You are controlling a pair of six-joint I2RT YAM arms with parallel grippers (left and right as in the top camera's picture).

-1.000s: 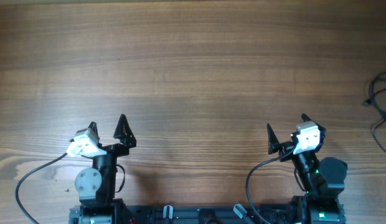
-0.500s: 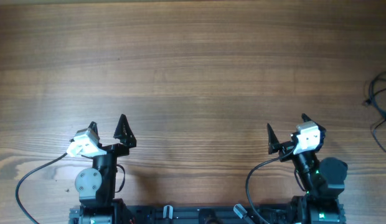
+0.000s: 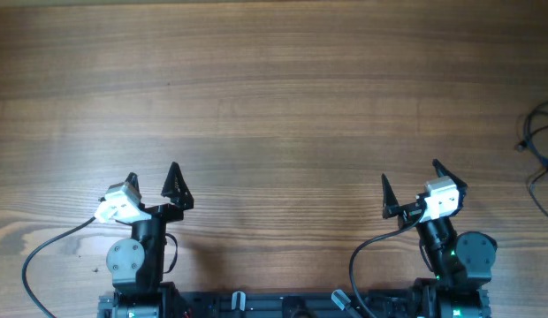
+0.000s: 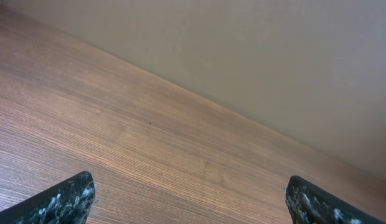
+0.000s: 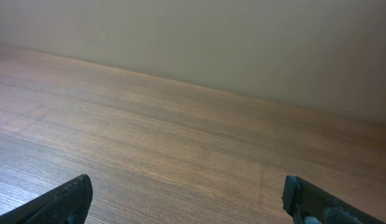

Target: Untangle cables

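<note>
Some cables at R edge — well apart from right gripper.

Wooden table, brown grain running side to side, stretches ahead of left gripper and right gripper. Black cables lie on surface at far right edge, ahead and to right of right gripper, well apart from it, loops partly cut off by frame. Paler, wavy grain patch sits behind and to left of left gripper. Wrist views show same grain beyond fingertips.
</note>
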